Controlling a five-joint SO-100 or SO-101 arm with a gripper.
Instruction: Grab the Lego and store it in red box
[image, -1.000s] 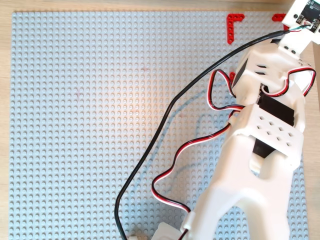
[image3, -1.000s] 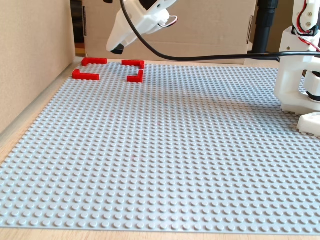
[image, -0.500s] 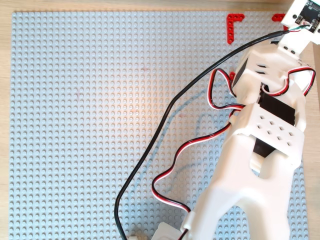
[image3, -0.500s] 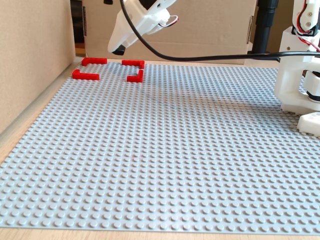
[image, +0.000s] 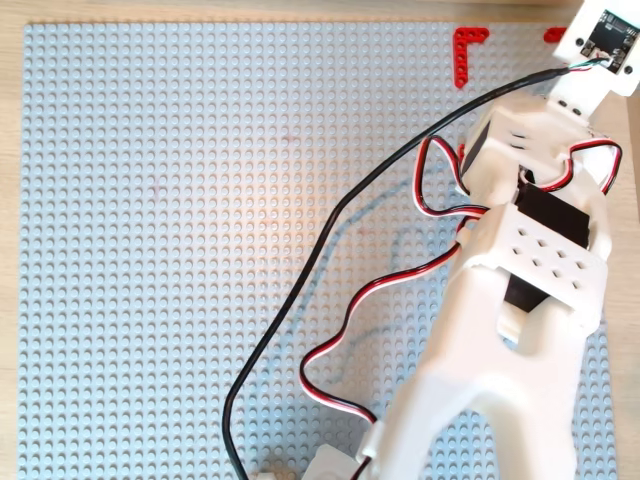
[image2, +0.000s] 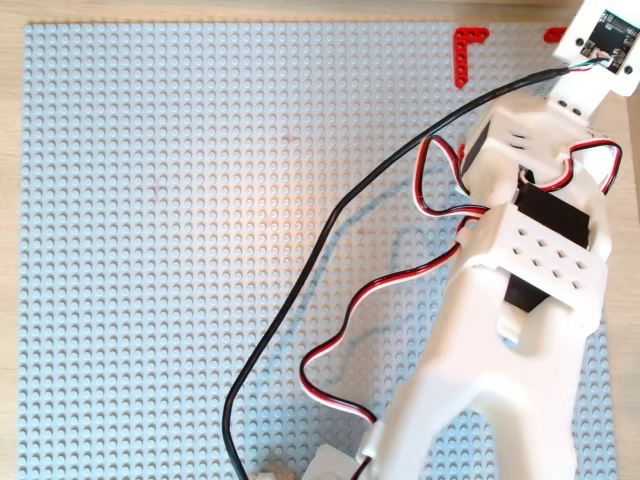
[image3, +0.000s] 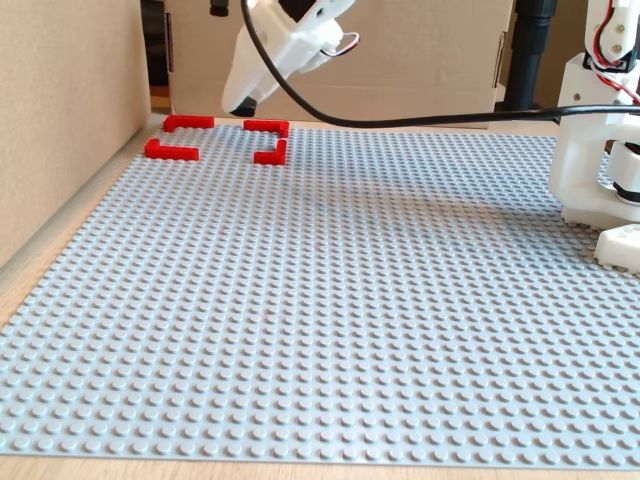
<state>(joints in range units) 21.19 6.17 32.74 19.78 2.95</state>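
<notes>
Reaching over the red box (image3: 218, 139) at the far left of the fixed view, the gripper (image3: 240, 103) hangs above the grey baseplate (image3: 330, 300); whether it is clenched cannot be told. No Lego shows. A black cable (image: 300, 290) crosses the baseplate.

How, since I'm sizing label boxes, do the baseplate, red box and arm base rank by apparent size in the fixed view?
1. Grey baseplate.
2. Arm base, though it sits nearer and is cropped, so unsure.
3. Red box, far at the back.
</notes>
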